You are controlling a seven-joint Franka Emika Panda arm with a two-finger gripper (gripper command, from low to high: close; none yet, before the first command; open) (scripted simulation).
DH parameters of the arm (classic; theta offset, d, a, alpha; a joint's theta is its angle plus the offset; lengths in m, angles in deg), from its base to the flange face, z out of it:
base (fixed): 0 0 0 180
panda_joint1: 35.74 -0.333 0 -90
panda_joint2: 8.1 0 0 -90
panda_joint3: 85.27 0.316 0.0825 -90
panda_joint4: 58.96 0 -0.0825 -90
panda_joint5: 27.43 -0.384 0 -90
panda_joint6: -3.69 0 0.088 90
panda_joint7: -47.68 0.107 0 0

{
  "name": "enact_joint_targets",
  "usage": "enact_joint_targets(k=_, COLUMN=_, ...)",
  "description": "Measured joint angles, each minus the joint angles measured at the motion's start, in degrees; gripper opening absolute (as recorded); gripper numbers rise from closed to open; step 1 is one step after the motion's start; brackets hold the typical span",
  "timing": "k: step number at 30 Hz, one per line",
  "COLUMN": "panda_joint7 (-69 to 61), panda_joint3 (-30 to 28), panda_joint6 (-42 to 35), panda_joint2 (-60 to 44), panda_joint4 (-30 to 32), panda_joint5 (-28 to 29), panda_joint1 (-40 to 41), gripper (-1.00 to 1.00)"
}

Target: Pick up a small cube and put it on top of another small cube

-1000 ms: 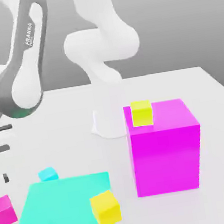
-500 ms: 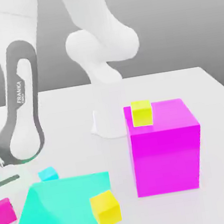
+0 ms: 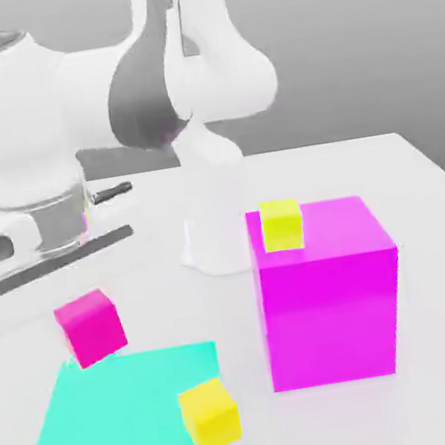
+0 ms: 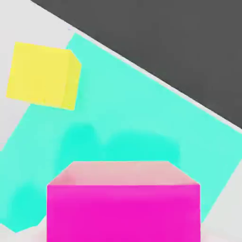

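Magenta-pink small cube (image 3: 90, 326) hangs tilted above the bench (image 3: 425, 194), just over the far corner of the flat cyan sheet (image 3: 117, 425) on the exterior view's left. It sits below the white arm's wrist (image 3: 37, 210), which reaches in from that side. The tool itself is hidden behind the wrist housing in the exterior view, and whether its jaws are wide, narrow or closed on the cube cannot be told from either picture. In the hand view the small cube (image 4: 123, 201) sits close to the camera with the cyan sheet (image 4: 156, 123) spread beneath it.

2 yellow cubes are in the scene. 1 yellow cube (image 3: 210, 415) rests on the cyan sheet at its near corner on the exterior view's right, and the hand view shows this same yellow cube (image 4: 42, 75) lying at the sheet's edge. The other yellow cube (image 3: 282, 224) rests on top of the large magenta block (image 3: 328, 301), toward that block's edge on the exterior view's left. The large magenta block stands on the bench just beside the cyan sheet, on the exterior view's right, with the arm's white base (image 3: 215, 243) behind it.
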Motion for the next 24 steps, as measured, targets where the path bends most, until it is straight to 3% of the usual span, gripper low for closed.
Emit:
enact_joint_targets(k=14, panda_joint7=19.69, panda_joint3=16.75, panda_joint6=-21.39, panda_joint2=29.08, panda_joint4=7.68, panda_joint5=-4.17, panda_joint1=-9.34, gripper=-1.0)
enact_joint_targets(k=18, panda_joint7=20.59, panda_joint3=18.39, panda_joint6=-15.26, panda_joint2=28.44, panda_joint4=13.12, panda_joint5=-5.22, panda_joint1=-9.99, gripper=-1.0)
enact_joint_targets(k=19, panda_joint7=20.56, panda_joint3=18.63, panda_joint6=-13.04, panda_joint2=27.71, panda_joint4=14.61, panda_joint5=-5.43, panda_joint1=-10.0, gripper=1.0)
enact_joint_targets(k=24, panda_joint7=20.55, panda_joint3=18.63, panda_joint6=-13.04, panda_joint2=27.71, panda_joint4=14.61, panda_joint5=-5.44, panda_joint1=-10.0, gripper=1.0)
